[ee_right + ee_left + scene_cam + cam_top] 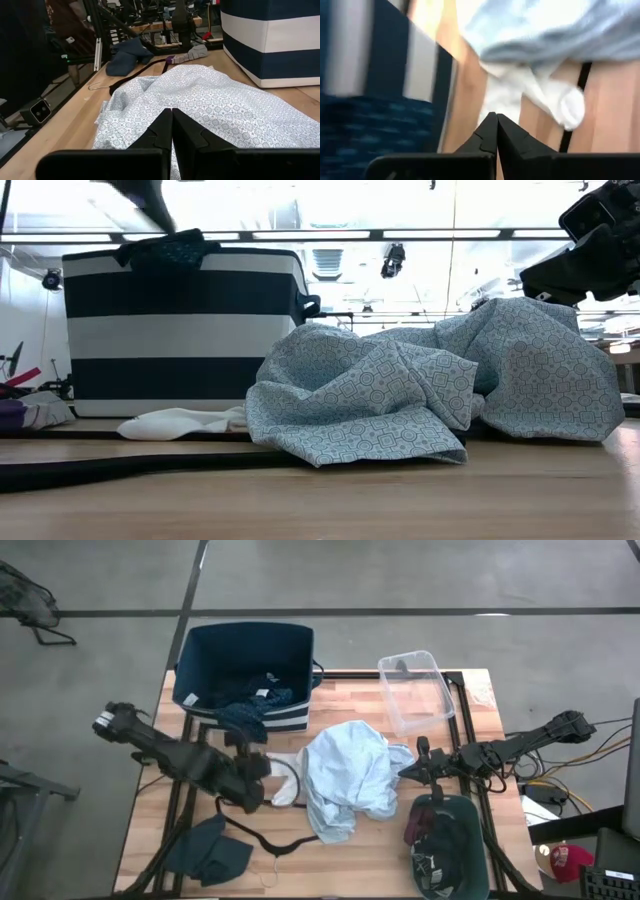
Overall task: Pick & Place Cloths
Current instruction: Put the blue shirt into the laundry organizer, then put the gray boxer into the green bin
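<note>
The pale-blue shirt (pixel 345 775) lies crumpled at the table's middle. A small white piece (pixel 286 783) lies on the wood at its left edge. A navy dotted piece (pixel 245 712) hangs over the near rim of the striped navy bin (pixel 245 660). The dark teal piece (pixel 210 850) rests at the near left. My left gripper (pixel 262 766) hovers shut with nothing in it, between the bin and the white piece (pixel 540 97). My right gripper (pixel 413 771) is shut and bare, just above the shirt's right edge (pixel 210 105).
A black wire hanger (pixel 268 838) lies near the shirt's near-left side. A clear plastic tub (pixel 415 690) stands at the far right. A dark green container (pixel 447 845) with maroon and other pieces sits at the near right. Bare wood shows along the near edge.
</note>
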